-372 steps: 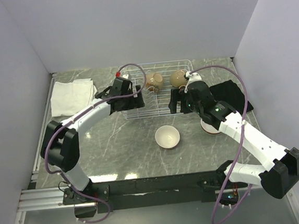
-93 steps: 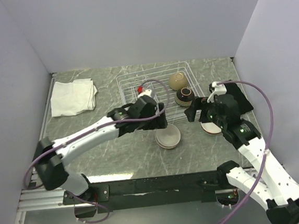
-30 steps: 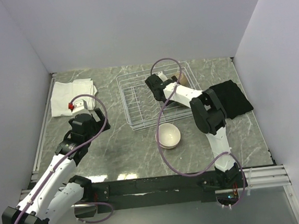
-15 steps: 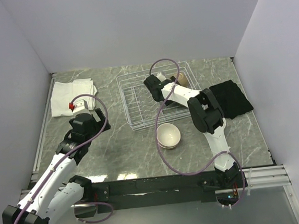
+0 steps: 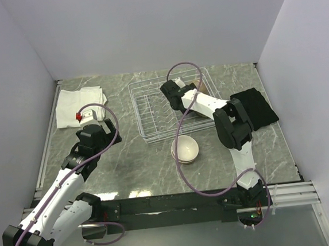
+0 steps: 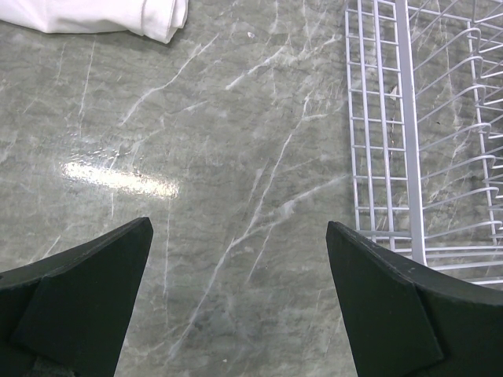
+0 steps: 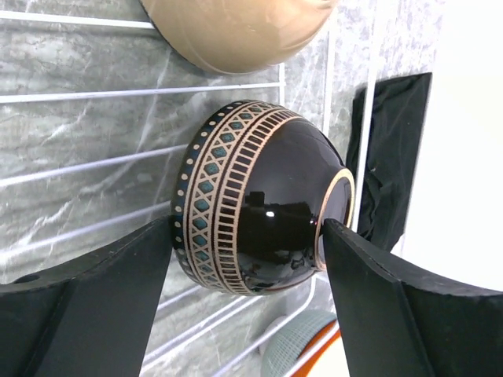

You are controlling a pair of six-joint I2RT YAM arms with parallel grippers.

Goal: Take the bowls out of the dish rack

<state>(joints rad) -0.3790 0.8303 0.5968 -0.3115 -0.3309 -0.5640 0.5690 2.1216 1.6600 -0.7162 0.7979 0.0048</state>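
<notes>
The right gripper point(image 7: 247, 228) is closed onto the dark bowl point(image 7: 251, 188), which lies on its side on the wires of the rack point(image 7: 78, 94). One finger is at the rim and the other at the foot, with no gap visible on either side; grip pressure cannot be confirmed. Hazard 1: the grip runs rim-to-foot across a glossy, curved wall, so the bowl may pivot or slip out on lifting. Hazard 2: the tan bowl point(image 7: 236, 31) sits just beyond the fingertips, near the dark bowl but apart from it, and a tilted or forward lift could knock it. Hazard 3: the rim lies against the wires and could snag if the bowl is dragged rather than raised straight out. The black cloth point(image 7: 389, 157) lies to the right of the gripper, outside the rack. The right wrist view alone shows this grasp. In the top view the right arm point(image 5: 209, 102) covers both bowl and fingers, leaving only part of the tan bowl exposed. The top view alone shows the stack point(image 5: 185, 150) of unloaded bowls on the tabletop point(image 5: 133, 166), back toward the arm's base from the gripper. The left wrist view shows the left gripper point(image 6: 237, 228) spread wide and empty above bare tabletop, with the rack edge to its right and the white cloth point(image 6: 118, 12) beyond it to the left.
</notes>
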